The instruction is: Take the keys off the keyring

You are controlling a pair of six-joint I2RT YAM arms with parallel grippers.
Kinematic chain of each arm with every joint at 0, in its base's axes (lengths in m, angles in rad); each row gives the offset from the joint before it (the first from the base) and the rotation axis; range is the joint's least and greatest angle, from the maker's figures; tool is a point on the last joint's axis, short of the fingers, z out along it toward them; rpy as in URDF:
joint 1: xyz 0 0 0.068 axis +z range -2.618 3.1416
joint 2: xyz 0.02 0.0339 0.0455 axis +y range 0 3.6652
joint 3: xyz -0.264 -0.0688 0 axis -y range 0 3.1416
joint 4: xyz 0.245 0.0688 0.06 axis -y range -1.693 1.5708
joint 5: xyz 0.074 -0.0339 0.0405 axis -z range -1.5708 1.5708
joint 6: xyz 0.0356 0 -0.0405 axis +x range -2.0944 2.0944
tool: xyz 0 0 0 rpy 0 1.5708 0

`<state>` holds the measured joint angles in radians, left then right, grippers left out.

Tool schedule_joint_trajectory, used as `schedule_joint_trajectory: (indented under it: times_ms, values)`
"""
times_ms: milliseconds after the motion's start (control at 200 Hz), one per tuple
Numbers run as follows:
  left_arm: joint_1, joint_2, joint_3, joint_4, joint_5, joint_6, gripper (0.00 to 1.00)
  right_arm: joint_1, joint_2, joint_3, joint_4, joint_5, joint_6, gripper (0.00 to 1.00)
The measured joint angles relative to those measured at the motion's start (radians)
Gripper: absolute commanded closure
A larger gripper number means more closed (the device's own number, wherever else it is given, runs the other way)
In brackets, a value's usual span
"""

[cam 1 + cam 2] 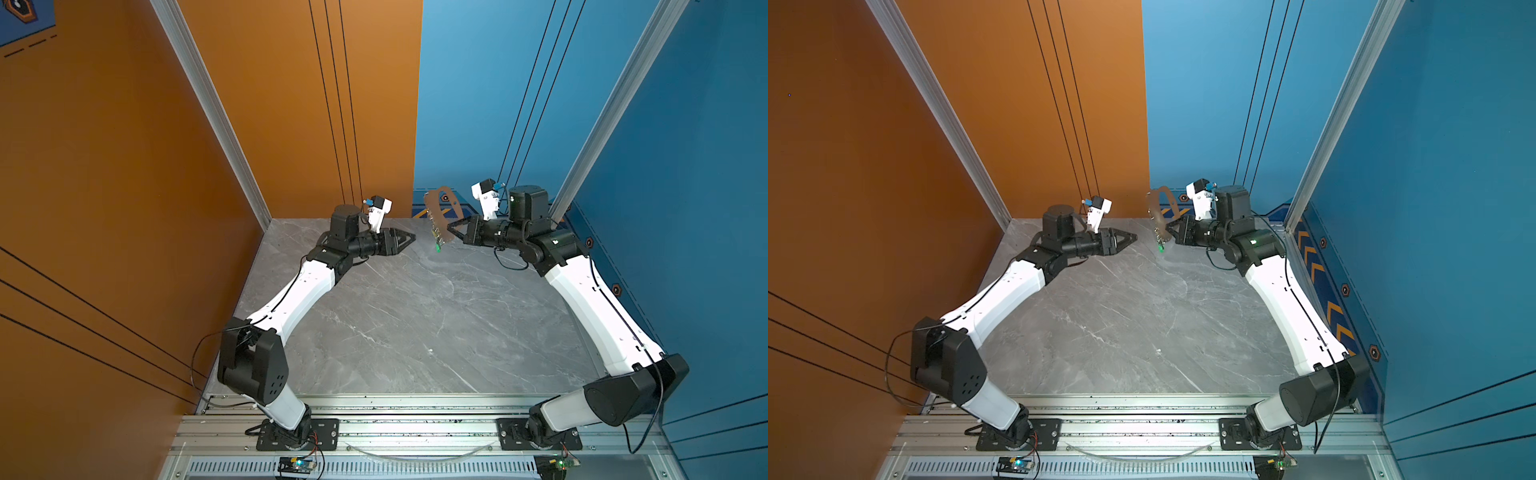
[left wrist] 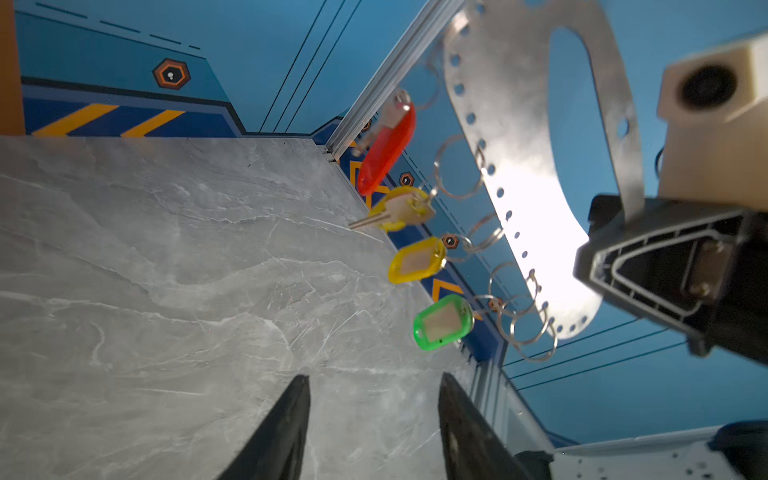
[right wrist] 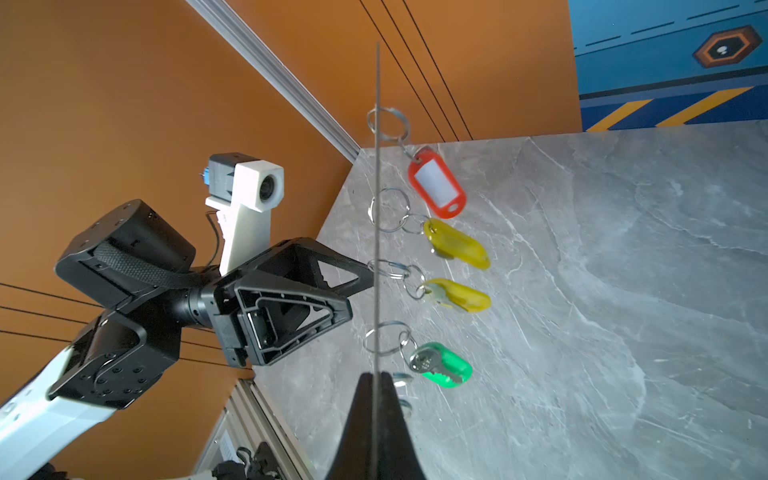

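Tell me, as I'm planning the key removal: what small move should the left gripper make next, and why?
Probably ease the left gripper forward toward the green tag, the one nearest its open jaws. The right gripper is shut on the plate, holding it up in the air, and all four tags hang free, none touched.

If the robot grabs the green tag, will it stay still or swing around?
Probably swings: the green tag hangs loosely from small rings on the keyring, not fixed to it. It looks like thin plastic, so likely light. Its glossy surface may slip in the left hand.
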<state>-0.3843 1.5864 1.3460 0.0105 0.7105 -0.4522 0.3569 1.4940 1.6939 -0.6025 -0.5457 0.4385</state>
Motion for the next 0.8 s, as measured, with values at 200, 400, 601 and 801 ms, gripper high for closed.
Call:
schedule_joint_trajectory:
  times_ms: [200, 400, 601, 801]
  values:
    - [-0.031, -0.070, -0.194, 0.197, 0.023, 0.100, 0.64, 0.059, 0.032, 0.096, -0.124, 0.057, -0.069, 1.00]
    - [-0.062, -0.076, -0.272, 0.317, 0.038, 0.179, 0.65, 0.110, 0.034, 0.134, -0.167, 0.081, -0.097, 1.00]
    - [-0.085, -0.081, -0.274, 0.407, 0.043, 0.224, 0.66, 0.139, 0.040, 0.168, -0.198, 0.111, -0.103, 1.00]
    - [-0.100, -0.082, -0.274, 0.459, 0.063, 0.233, 0.75, 0.158, 0.046, 0.188, -0.203, 0.117, -0.102, 1.00]
